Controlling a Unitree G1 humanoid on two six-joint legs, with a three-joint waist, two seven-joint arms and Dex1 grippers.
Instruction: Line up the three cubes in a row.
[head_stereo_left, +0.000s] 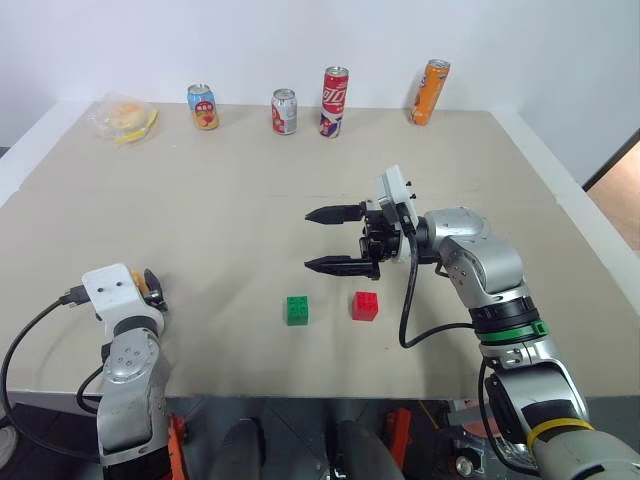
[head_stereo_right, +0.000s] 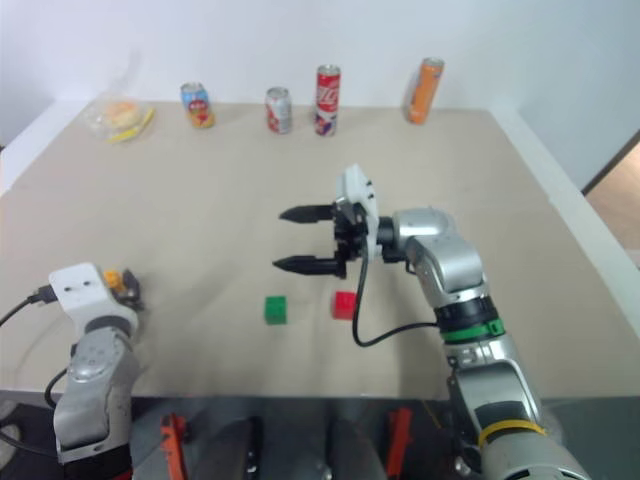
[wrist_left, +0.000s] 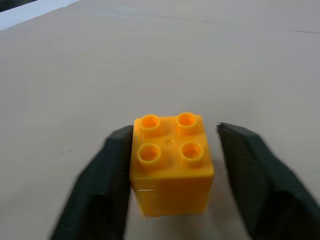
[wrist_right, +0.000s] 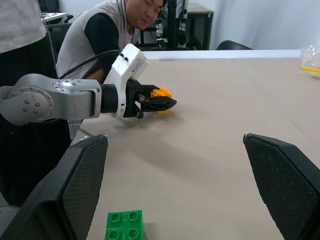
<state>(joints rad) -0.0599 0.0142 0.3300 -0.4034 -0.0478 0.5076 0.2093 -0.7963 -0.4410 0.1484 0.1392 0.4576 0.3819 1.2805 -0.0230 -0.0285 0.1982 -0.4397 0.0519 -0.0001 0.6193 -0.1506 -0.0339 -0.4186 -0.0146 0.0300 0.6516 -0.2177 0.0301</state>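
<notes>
The yellow-orange cube (wrist_left: 170, 165) rests on the tan table near its front left corner, and my left gripper (wrist_left: 175, 130) is open around it, a black finger on each side. From the right wrist view the same cube (wrist_right: 161, 92) peeks out above those fingers. The green cube (head_stereo_left: 297, 310) and the red cube (head_stereo_left: 365, 305) sit side by side near the front middle, a small gap between them. My right gripper (head_stereo_left: 308, 239) hovers open just behind them, pointing left, with nothing between its fingers.
Several drink cans (head_stereo_left: 334, 101) stand along the table's far edge, with a clear bag of food (head_stereo_left: 123, 118) at the far left corner. A person (wrist_right: 125, 25) sits beyond the table's left side. Bare tabletop (head_stereo_left: 230, 220) lies between the cubes and the cans.
</notes>
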